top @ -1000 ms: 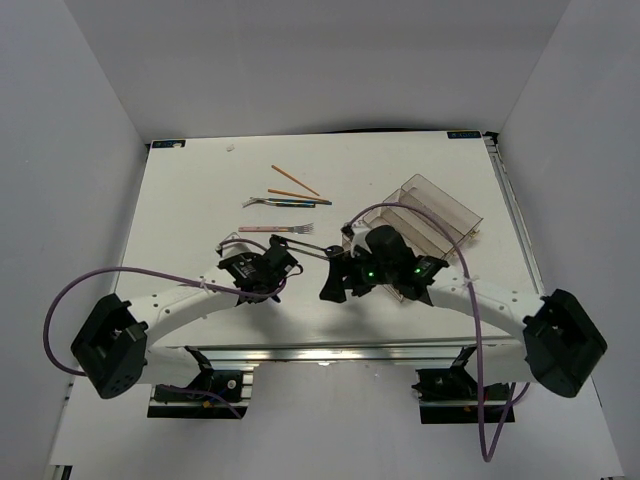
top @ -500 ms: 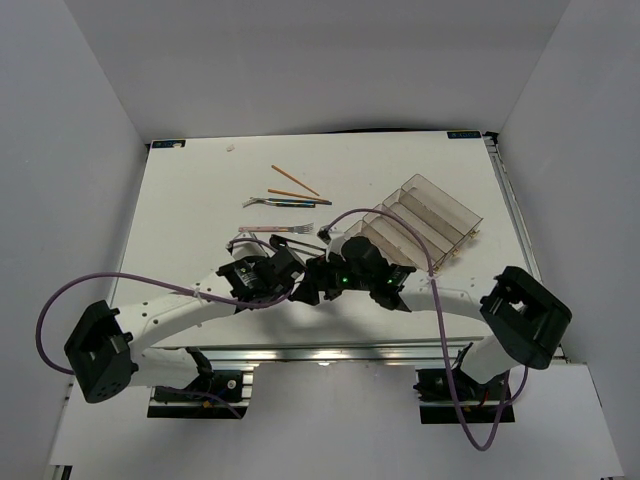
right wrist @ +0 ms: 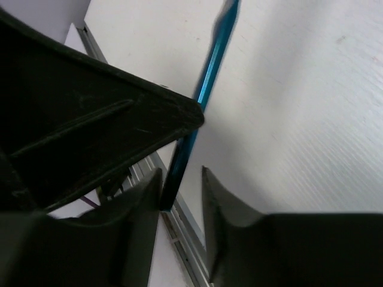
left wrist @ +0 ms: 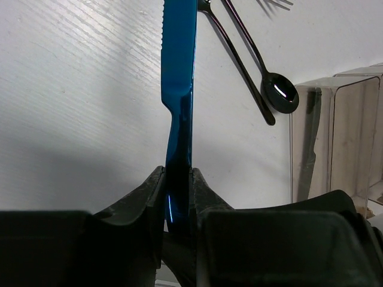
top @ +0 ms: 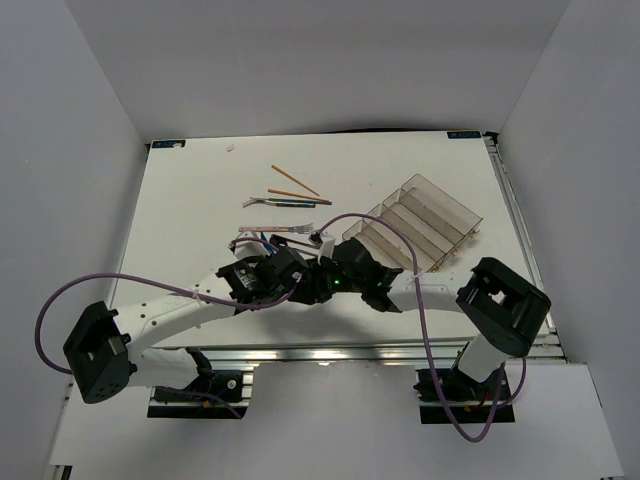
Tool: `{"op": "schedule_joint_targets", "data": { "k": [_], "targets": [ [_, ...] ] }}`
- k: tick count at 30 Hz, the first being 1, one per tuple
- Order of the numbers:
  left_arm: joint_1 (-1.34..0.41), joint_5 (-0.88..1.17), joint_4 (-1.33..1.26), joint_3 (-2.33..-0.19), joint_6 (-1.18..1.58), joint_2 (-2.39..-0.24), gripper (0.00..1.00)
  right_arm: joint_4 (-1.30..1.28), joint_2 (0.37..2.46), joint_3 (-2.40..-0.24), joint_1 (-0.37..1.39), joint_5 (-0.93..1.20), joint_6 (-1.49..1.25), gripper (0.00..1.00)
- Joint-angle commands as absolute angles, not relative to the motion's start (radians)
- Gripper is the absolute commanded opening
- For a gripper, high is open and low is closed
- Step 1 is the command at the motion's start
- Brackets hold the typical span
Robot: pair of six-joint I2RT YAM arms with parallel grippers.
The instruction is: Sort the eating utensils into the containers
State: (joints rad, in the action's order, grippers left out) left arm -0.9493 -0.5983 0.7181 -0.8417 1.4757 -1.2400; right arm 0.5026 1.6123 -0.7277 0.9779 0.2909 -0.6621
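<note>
left gripper (left wrist: 178, 174) clamped the blue knife (left wrist: 179, 60) just left of the tray (top: 445, 200). right gripper (right wrist: 179, 185) fingers stood parted around it. one dark piece (left wrist: 309, 158) lay inside the tray; chopsticks (top: 296, 181), forks (top: 275, 229) and spoon (left wrist: 281, 95) lay outside, unsorted.

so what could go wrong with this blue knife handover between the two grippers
1. The shiny blue metal knife lies against one finger of the open right gripper, off centre; closing may twist it in the left gripper's clamp.
2. If the left lets go before the right grips firmly, the knife may drop onto the white table.
3. Both grippers crowd together in the top view and might bump.
</note>
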Motion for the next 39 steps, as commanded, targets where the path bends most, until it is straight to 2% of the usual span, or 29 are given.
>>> {"op": "schedule_joint_targets", "data": {
  "k": [1,3,4,7,11,13,15,16,17,19,27,29,37,38,39],
  "targets": [
    [-0.957,-0.618,0.690,-0.856,1.486,-1.206,0.00,0.626,1.608,-0.749,0.986,0.295,-0.675,0.32],
    [-0.957,-0.615,0.686,-0.854,1.485,-1.203,0.00,0.643,1.612,-0.750,0.985,0.298,-0.670,0.27],
    [-0.957,-0.615,0.683,-0.851,1.485,-1.201,0.00,0.646,1.614,-0.752,0.985,0.298,-0.663,0.17],
    [-0.957,-0.617,0.683,-0.854,1.479,-1.198,0.00,0.658,1.612,-0.753,0.985,0.307,-0.649,0.00],
    [-0.957,-0.649,0.719,-0.893,1.457,-1.186,0.00,0.591,1.576,-0.755,0.986,0.293,-0.588,0.00],
    [-0.957,-0.693,0.771,-0.917,1.450,-1.174,0.05,0.543,1.526,-0.744,0.986,0.261,-0.562,0.00],
    [-0.957,-0.741,0.816,-0.968,1.441,-1.155,0.21,0.480,1.488,-0.741,0.985,0.217,-0.508,0.00],
    [-0.957,-0.762,0.869,-0.992,1.436,-1.151,0.32,0.441,1.447,-0.742,0.983,0.192,-0.483,0.00],
    [-0.957,-0.779,0.894,-1.043,1.424,-1.137,0.47,0.351,1.424,-0.741,0.985,0.164,-0.459,0.00],
    [-0.957,-0.845,0.977,-1.093,1.390,-1.118,0.53,0.264,1.341,-0.738,0.977,0.068,-0.382,0.00],
    [-0.957,-0.956,0.994,-1.111,0.975,-0.938,0.57,-0.254,1.126,-0.822,0.898,-0.206,-0.085,0.00],
    [-0.957,-0.983,1.028,-1.095,0.933,-0.893,0.58,-0.313,1.062,-0.825,0.850,-0.262,-0.055,0.00],
    [-0.957,-0.962,0.971,-1.002,0.773,-0.802,0.65,-0.319,0.853,-0.723,0.697,-0.227,0.271,0.00],
    [-0.957,-0.953,0.948,-0.958,0.758,-0.789,0.87,-0.354,0.868,-0.729,0.648,-0.194,0.309,0.00],
    [-0.957,-0.950,0.937,-0.942,0.753,-0.778,0.98,-0.380,0.908,-0.751,0.615,-0.174,0.337,0.00]
  ]
}}
